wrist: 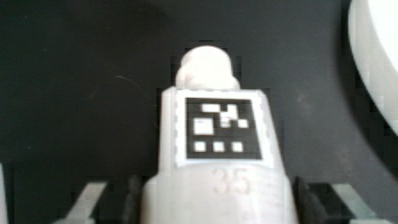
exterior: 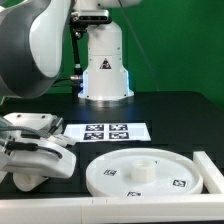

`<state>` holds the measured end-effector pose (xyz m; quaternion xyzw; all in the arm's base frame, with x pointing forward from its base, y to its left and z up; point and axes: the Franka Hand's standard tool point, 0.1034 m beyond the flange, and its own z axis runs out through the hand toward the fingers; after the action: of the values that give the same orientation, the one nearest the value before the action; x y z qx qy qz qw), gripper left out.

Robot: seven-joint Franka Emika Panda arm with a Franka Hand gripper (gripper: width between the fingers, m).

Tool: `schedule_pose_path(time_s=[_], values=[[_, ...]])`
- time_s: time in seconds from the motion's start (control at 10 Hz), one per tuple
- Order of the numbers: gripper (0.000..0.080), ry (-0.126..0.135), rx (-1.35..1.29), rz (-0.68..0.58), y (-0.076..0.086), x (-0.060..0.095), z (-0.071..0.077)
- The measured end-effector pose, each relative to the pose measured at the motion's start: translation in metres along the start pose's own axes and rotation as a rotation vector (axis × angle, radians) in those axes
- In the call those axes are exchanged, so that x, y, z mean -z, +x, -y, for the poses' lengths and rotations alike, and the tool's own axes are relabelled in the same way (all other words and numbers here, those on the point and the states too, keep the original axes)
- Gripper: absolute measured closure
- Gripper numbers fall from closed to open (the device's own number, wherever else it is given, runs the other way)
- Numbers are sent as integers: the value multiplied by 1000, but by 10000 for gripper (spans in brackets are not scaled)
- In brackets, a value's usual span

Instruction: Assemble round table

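Note:
In the wrist view the short white cylindrical leg (wrist: 217,120) lies lengthwise on the black table. It bears a black-and-white tag, and its narrower rounded end points away from me. My gripper (wrist: 222,205) straddles the near end, with a dark finger (wrist: 118,200) pressed to each side of the leg. The exterior view has the gripper (exterior: 27,180) low over the table at that view's lower left, hiding part of the leg. The large rimmed round disc (exterior: 175,182) with its central hub (exterior: 142,168) lies flat to the exterior view's right of the gripper. No foot piece is clearly visible.
The marker board (exterior: 100,131) lies behind the disc. The robot's white base (exterior: 105,70) stands at the back. A white part (exterior: 208,172) shows at the exterior view's right edge. A white curved edge (wrist: 374,50) lies beside the leg in the wrist view.

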<state>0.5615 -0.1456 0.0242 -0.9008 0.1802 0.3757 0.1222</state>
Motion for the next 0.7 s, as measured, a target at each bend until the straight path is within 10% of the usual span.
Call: schedule_pose_path(time_s=[0.5, 0.7], values=[[395, -10, 41, -208, -51, 49, 74], [394, -10, 34, -358, -51, 27, 70]])
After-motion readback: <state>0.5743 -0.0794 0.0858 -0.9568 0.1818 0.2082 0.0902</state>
